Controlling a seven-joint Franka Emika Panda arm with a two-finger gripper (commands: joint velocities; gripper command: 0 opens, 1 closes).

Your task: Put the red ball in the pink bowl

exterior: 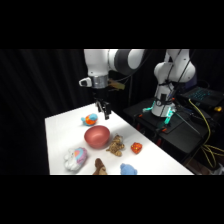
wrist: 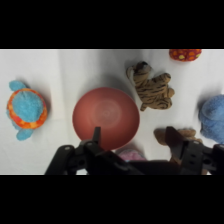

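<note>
My gripper [exterior: 105, 113] hangs above the far side of the white table [exterior: 60, 130], its two fingers spread apart with nothing between them; in the wrist view the gripper [wrist: 135, 142] frames the pink bowl [wrist: 106, 118], which sits almost straight below me. The bowl [exterior: 97, 136] is empty, so the job has not really begun. The red ball [exterior: 136, 147] lies on the bare table to the right of the bowl, near the table's right edge, well apart from my fingers; from my wrist it shows only as a red-orange lump at the top edge [wrist: 185, 54]. Between the bowl and the ball lies a striped tiger toy [wrist: 151, 90], seen from the side as a brownish lump [exterior: 116, 145] just beside the bowl, and I judge that it is why I should come at the ball from above, not sweep across. The orange-and-blue round toy [exterior: 90, 119] sits behind the bowl, well off to the left of my fingers, and I must not mistake it for the ball. A pale plush toy [exterior: 75, 158], a brown one [exterior: 100, 167] and a blue one [exterior: 129, 170] crowd the near edge. I keep my fingers wide because the next move, as I see it, is to travel over to the ball and drop around it.
</note>
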